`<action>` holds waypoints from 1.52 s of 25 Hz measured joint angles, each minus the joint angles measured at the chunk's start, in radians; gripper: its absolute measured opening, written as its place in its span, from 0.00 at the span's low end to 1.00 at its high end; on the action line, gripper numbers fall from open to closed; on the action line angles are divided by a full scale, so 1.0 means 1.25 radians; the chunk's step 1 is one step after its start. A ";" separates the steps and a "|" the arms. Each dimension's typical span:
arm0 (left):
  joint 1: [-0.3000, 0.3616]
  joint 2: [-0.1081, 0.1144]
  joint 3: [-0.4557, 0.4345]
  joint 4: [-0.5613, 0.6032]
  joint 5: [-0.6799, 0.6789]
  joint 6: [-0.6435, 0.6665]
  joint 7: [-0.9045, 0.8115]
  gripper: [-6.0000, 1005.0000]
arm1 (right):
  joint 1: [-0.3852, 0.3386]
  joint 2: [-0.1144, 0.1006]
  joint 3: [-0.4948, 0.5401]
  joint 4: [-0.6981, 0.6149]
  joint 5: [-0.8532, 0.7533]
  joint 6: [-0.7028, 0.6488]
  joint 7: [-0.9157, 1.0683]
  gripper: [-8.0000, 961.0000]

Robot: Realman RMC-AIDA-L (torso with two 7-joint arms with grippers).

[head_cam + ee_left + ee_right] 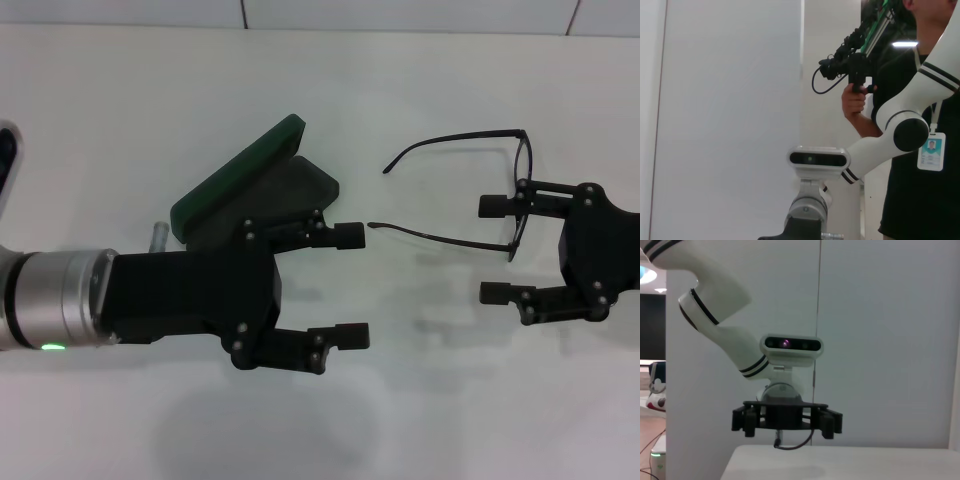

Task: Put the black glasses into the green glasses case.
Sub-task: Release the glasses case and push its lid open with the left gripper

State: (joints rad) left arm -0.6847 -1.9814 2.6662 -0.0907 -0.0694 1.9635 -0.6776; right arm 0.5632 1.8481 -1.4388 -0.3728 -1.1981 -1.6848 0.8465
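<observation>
Though near right jaws, black glasses (470, 195) apart

1. No legible text, brand or number in any of my views.
2. ID badge (930, 151) on a bystander's lanyard: photo visible, print too small to read.
</observation>
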 joint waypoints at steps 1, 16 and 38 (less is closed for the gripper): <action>0.000 -0.001 0.000 0.001 0.000 0.000 0.000 0.83 | -0.001 -0.001 0.000 0.000 0.000 0.002 0.000 0.84; -0.026 -0.024 -0.010 -0.112 -0.200 -0.182 -0.147 0.82 | -0.002 0.019 0.005 0.000 -0.010 0.065 -0.001 0.84; -0.190 -0.088 0.143 -0.407 -0.135 -0.376 -0.423 0.74 | 0.000 0.033 0.005 -0.014 -0.010 0.072 -0.012 0.84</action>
State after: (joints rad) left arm -0.9223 -2.0909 2.8445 -0.5995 -0.2377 1.4930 -1.2067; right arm 0.5634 1.8891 -1.4328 -0.3904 -1.2102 -1.5952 0.8314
